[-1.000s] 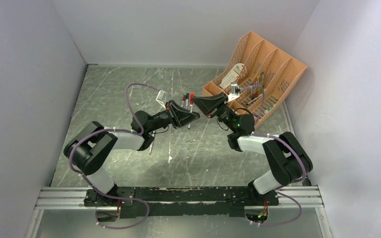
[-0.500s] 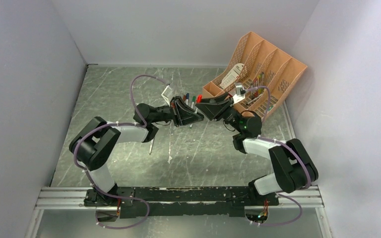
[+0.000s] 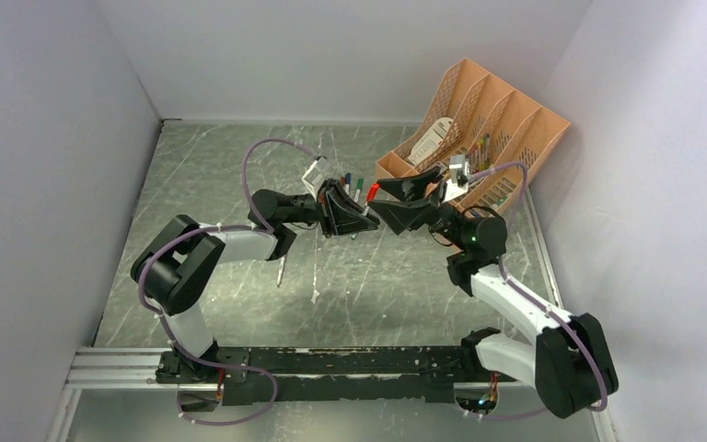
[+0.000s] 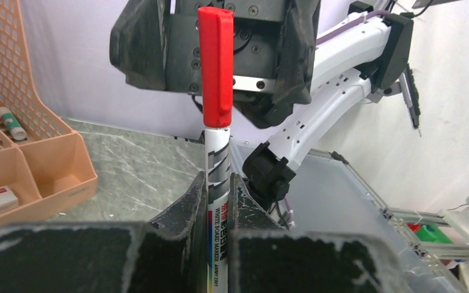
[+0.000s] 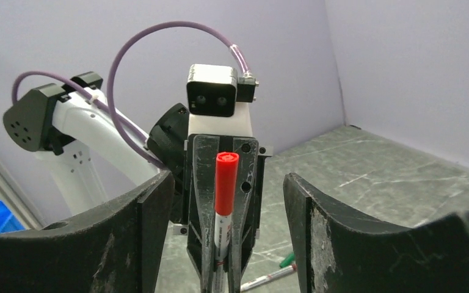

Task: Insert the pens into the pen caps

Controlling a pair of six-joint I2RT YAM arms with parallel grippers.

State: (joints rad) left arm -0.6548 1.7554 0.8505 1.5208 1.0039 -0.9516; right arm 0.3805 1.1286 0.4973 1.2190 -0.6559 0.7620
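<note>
- Top view: the left gripper (image 3: pixel 357 215) is clamped narrow on a pen (image 3: pixel 367 206) near the middle of the table's far half. The pen's red cap (image 3: pixel 372 191) is on and points towards the right gripper (image 3: pixel 388 198), whose fingers are spread wide and hold nothing.
- Two more pens (image 3: pixel 353 184), with blue and green ends, show just behind the left gripper. Another thin one (image 3: pixel 281 270) lies nearer on the grey, white-veined table (image 3: pixel 221 175).
- The slotted orange organiser (image 3: pixel 506 129) fills the far right corner, close behind the right arm. Pale walls close in on three sides, and the left half of the table has more room.
- Left wrist view: the pen stands upright between the two worn black pads (image 4: pixel 189 207). Its barrel is white with printed lettering and a coloured stripe. The cap is glossy red with a flat clip and sits flush on the barrel.
- The right gripper's dark body is just behind the cap, with a finger on each side and apart from it.
- Right wrist view: the broad, scuffed black fingers (image 5: pixel 317 232) are wide apart, and the capped pen stands centred beyond them. Two loose pens (image 5: pixel 275 271) lie on the table below.
</note>
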